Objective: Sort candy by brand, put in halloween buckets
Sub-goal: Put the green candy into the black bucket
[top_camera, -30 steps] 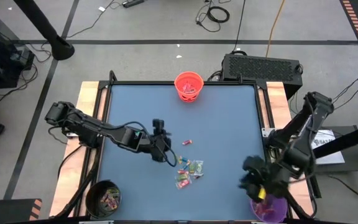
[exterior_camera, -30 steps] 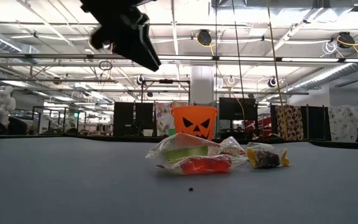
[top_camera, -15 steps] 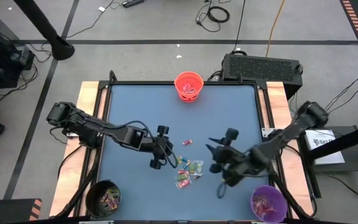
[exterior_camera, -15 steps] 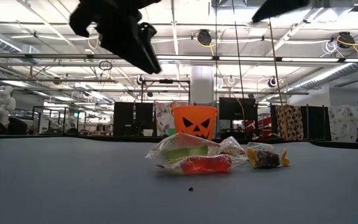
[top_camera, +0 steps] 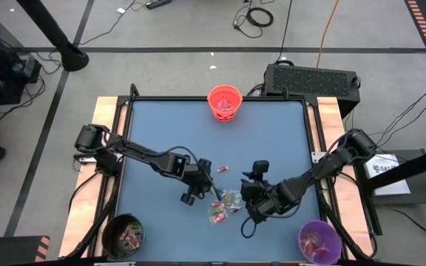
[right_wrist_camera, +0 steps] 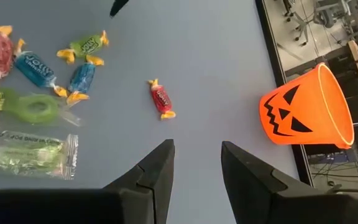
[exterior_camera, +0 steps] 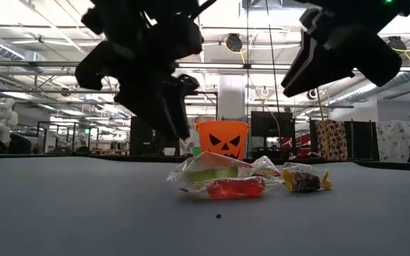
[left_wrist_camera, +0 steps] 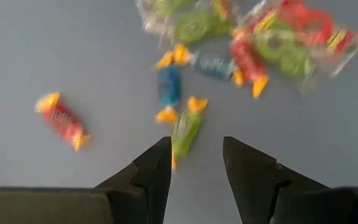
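Candy pile mid-table, both arms hovering over it with fingers parted and nothing in them.

The left gripper (top_camera: 192, 193) hangs just above the table at the pile's left edge, its fingers (left_wrist_camera: 154, 171) apart over a green sweet (left_wrist_camera: 186, 130), while the right gripper (top_camera: 245, 178) hangs at the pile's right side, fingers (right_wrist_camera: 155, 169) likewise apart and empty. The candy (top_camera: 225, 200) lies loose on the blue table (top_camera: 272, 140), a single red sweet (top_camera: 222, 169) a little apart from the rest. The orange bucket (top_camera: 225, 103) stands at the far edge, the black bucket (top_camera: 123, 235) at the near left corner, and the purple bucket (top_camera: 319, 241) at the near right corner; all three already hold sweets.
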You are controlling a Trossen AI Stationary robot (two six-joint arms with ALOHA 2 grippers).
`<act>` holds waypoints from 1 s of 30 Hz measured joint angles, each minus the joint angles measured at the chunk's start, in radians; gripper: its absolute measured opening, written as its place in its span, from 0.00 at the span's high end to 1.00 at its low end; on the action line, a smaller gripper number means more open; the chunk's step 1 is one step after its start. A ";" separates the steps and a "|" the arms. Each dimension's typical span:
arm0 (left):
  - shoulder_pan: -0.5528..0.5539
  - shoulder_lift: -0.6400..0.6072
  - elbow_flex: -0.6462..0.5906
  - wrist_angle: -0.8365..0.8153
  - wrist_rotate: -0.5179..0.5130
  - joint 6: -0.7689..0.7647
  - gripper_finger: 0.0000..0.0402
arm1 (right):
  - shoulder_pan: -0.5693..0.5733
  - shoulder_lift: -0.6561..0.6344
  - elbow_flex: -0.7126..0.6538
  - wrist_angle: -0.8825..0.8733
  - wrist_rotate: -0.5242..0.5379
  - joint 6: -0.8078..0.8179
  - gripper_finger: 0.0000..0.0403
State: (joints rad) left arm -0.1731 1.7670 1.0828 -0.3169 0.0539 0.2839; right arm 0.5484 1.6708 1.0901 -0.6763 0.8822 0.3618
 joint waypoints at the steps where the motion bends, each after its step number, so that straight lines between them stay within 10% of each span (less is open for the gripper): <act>1: 0.007 0.011 0.000 0.024 0.016 0.014 0.62 | 0.000 -0.003 0.000 -0.001 0.000 0.000 0.69; 30: 0.104 0.174 0.003 0.131 0.236 0.072 0.70 | 0.000 -0.021 0.000 0.015 0.005 0.000 0.69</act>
State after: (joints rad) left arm -0.0694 1.9408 1.0853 -0.1854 0.2896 0.3559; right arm 0.5488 1.6497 1.0902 -0.6613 0.8871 0.3622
